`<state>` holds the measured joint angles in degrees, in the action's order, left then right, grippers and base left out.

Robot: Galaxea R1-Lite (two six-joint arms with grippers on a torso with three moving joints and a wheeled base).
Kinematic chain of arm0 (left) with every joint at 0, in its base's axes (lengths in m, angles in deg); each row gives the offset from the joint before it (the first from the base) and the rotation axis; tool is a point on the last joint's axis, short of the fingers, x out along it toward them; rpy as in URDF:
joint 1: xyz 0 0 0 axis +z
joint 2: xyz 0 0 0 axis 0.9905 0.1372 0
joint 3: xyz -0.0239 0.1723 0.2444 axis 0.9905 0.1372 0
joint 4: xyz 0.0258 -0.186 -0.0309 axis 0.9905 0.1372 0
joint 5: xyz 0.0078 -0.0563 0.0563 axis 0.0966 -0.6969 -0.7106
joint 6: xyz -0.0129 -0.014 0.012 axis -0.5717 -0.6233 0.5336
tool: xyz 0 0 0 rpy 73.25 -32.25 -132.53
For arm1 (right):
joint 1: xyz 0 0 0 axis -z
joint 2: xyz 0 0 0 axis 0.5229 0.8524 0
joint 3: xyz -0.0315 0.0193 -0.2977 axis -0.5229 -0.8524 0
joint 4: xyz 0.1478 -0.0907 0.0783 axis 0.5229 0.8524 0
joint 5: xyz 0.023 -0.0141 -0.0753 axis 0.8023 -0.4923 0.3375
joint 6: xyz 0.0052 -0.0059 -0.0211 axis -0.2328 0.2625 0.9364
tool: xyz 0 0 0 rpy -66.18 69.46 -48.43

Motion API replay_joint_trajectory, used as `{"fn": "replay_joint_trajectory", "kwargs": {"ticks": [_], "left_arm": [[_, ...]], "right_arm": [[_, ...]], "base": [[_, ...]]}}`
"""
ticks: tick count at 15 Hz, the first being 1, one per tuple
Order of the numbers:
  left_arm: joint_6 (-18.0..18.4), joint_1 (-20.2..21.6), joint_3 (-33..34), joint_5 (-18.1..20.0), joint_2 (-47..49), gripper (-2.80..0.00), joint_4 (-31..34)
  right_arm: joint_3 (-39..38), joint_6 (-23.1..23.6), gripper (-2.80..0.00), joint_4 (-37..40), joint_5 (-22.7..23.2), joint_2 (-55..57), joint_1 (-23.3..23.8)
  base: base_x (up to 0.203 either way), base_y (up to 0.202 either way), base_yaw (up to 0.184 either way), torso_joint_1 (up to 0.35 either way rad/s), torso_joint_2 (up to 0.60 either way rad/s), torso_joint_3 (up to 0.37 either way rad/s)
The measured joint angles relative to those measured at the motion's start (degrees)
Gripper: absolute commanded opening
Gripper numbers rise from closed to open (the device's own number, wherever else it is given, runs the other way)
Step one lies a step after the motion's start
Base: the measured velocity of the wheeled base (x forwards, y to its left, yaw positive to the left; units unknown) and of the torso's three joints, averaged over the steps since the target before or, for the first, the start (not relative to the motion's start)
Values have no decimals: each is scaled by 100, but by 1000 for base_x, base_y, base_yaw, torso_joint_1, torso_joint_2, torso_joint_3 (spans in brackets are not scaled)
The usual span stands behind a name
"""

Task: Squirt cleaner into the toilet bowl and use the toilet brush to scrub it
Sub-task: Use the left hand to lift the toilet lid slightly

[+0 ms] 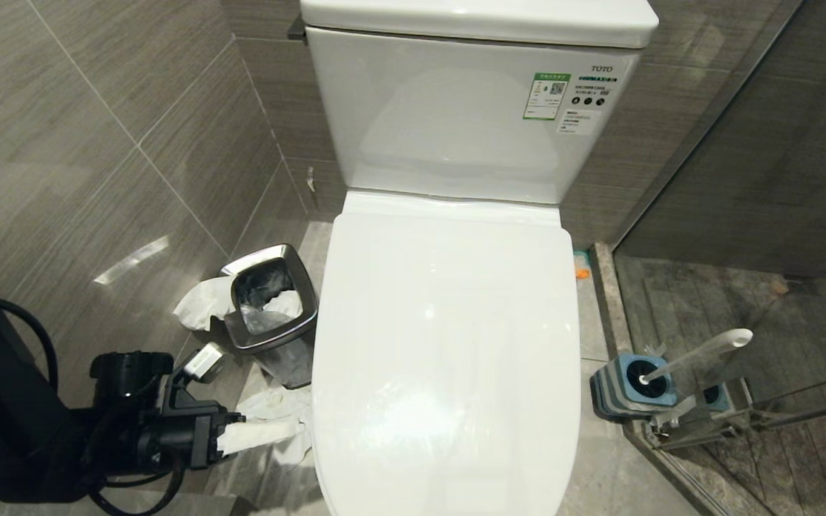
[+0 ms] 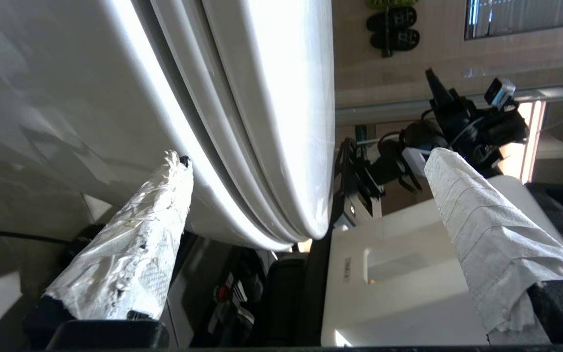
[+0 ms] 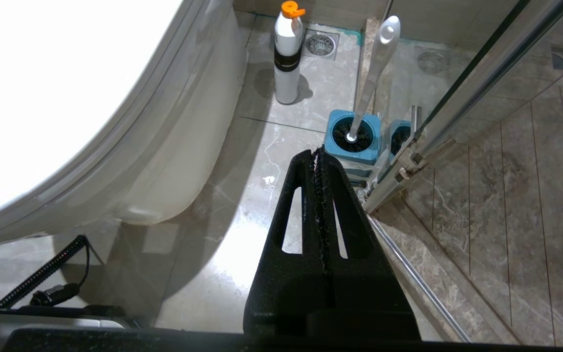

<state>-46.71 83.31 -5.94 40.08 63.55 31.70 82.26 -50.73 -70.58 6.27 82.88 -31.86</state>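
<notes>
Left wrist view: left gripper [image 2: 306, 161] spread, straddling lid [image 2: 271, 98] edge, seemingly untouched.

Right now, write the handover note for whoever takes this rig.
Left gripper: open, tissue-wrapped fingers at the closed toilet lid's edge, holding nothing.
Right gripper: shut, empty, high over the floor.
Toilet brush: in its blue holder by the glass door.
White bottle with orange cap: on the floor beside the toilet.
Done: nothing visible; lid is down.
Left: lift the lid, squirt cleaner, scrub.
</notes>
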Motion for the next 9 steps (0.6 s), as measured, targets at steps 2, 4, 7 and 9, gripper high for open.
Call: {"fn": "replay_joint_trajectory", "kwargs": {"ticks": [2,4,7,9], "left_arm": [[10,-100,185,-6,25,0,-137],[10,-130,252,-30,34,0,-189],[6,-153,264,-55,-5,0,-189],[8,-206,272,-148,-16,0,-189]], "right_arm": [[0,1,-280,1,0,0,0],[0,0,-280,2,-1,0,0],[0,-1,-280,0,-1,0,0],[0,0,-280,0,-1,0,0]], "base": [[0,0,0,0,0,0],[0,0,0,0,0,0],[0,0,0,0,0,0],[0,0,0,0,0,0]]}}
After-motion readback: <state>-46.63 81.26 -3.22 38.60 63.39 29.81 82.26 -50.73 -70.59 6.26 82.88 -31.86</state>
